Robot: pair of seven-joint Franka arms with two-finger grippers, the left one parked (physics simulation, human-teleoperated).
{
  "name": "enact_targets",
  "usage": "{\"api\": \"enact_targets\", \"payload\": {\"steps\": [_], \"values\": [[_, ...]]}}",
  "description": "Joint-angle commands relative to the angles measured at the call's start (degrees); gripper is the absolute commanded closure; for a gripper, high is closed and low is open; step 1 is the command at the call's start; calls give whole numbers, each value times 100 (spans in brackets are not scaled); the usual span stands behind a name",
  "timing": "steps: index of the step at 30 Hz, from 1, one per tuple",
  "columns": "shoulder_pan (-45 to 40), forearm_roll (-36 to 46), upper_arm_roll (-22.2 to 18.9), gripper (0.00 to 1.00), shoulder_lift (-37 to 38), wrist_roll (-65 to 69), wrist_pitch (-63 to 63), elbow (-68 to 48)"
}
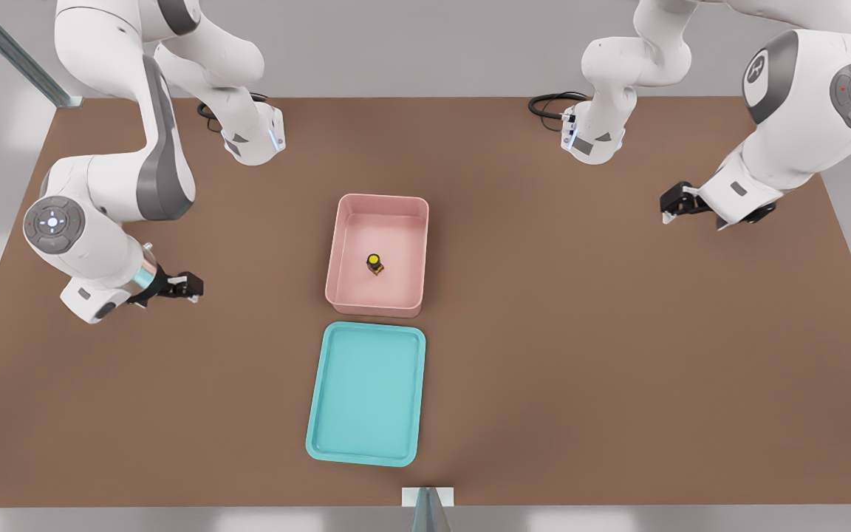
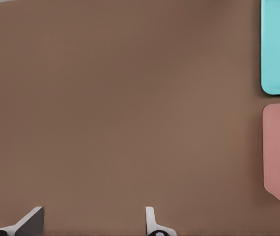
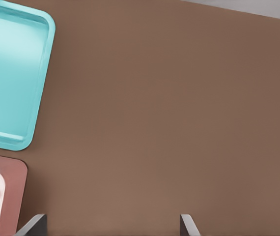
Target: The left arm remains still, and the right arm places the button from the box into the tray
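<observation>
Button (image 1: pixel 374 263) sat upright mid-box (image 1: pixel 340 255), looked tiny, light, rigid, so pinch the black body under the cap; hand (image 1: pixel 668 207) hovered spread over bare table (image 1: pixel 580 355), well apart.

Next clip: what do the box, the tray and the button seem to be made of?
Box: likely moulded plastic, pale pink, matte, with smooth walls and rounded corners. Tray: similar plastic, teal, with a faint sheen. Button: yellow cap on a black body, probably plastic, though too small to be sure. The hand hangs open at the front view's left, away from all three.
</observation>
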State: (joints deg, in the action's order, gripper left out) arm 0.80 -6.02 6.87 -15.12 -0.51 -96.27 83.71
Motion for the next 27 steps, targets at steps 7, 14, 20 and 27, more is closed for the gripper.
{"api": "enact_targets", "payload": {"steps": [7,14,20,27], "values": [[623,-338,1905,0,27,-273,-1728,1718],[1344,-664,2213,0,-781,-1566,-3557,2553],[1502,-716,2204,0,-1107,-1724,-3706,2650],[1485,-1446,1800,0,-650,-1750,-4858,3661]]}}
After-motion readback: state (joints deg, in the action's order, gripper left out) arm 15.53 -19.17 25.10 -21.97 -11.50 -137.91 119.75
